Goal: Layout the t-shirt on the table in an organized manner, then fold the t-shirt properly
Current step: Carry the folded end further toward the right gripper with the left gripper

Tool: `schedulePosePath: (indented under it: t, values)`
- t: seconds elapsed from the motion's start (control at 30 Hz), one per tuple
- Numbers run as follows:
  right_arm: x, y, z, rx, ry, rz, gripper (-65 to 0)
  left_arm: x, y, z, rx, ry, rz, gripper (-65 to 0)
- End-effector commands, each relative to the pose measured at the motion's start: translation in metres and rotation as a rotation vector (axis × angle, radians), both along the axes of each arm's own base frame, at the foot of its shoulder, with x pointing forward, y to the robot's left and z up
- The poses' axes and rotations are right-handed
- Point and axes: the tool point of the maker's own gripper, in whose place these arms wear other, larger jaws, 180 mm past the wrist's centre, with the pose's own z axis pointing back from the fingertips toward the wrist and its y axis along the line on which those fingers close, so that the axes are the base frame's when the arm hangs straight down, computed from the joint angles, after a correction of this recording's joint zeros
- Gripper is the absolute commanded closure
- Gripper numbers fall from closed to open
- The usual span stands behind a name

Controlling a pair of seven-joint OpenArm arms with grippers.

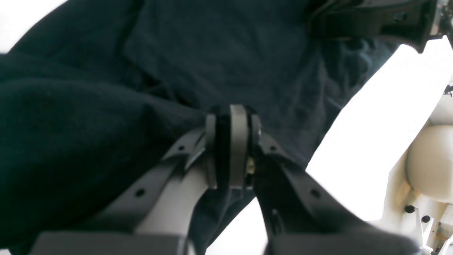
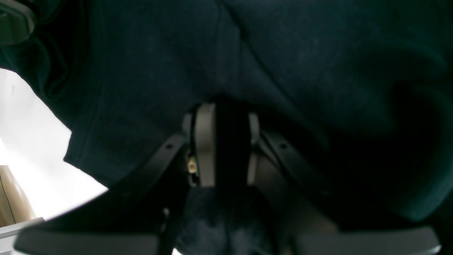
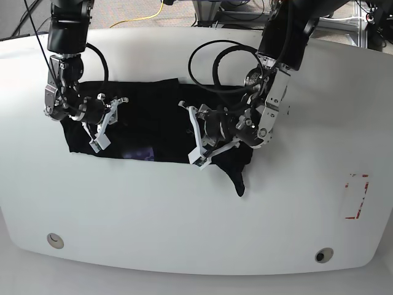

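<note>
Base view shows the white table (image 3: 184, 203) from above, with the black t-shirt (image 3: 153, 126) lying bunched across its middle. At the left end of the shirt is the right gripper (image 3: 101, 126), low over the cloth, with its white fingers pointing toward the middle. A small purple patch of the print (image 3: 138, 152) shows at the near edge of the shirt. Further right is the left gripper (image 3: 199, 138), held up above the cloth, close to the shirt's right end. A dark flap of the shirt (image 3: 236, 178) hangs out toward the near side, just past this gripper. Far to the right, a red mark (image 3: 356, 196) sits on the table, well apart from the shirt. Two round metal bits lie near the front edge, one at the left (image 3: 55, 239) and one at the right (image 3: 323, 254). Right wrist view shows the right gripper (image 2: 226, 141) pinching a thick fold of shirt between its grey pads. Left wrist view shows the left gripper (image 1: 233, 141) squeezed tight on a thin fold of shirt, with bright table beside it.
</note>
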Motion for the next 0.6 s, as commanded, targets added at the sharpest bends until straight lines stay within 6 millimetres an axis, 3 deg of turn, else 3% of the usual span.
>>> schedulePosePath:
  t: [0.0,0.2,0.57]
  values:
    - [-0.023,-0.012,-0.022,-0.109,0.115,0.032,-13.0,0.006,-0.016,0.019,-0.061,-0.038,-0.015,-2.1]
    - [-0.023,-0.005,-0.023,-0.095,0.115,0.034,-13.0,-0.001,-0.032,0.027,-0.090,-0.078,-0.102,-2.2]
    - [-0.023,-0.004,-0.023,-0.092,0.115,0.035,-13.0,0.000,-0.045,0.035,-0.120,-0.084,-0.108,-3.3]
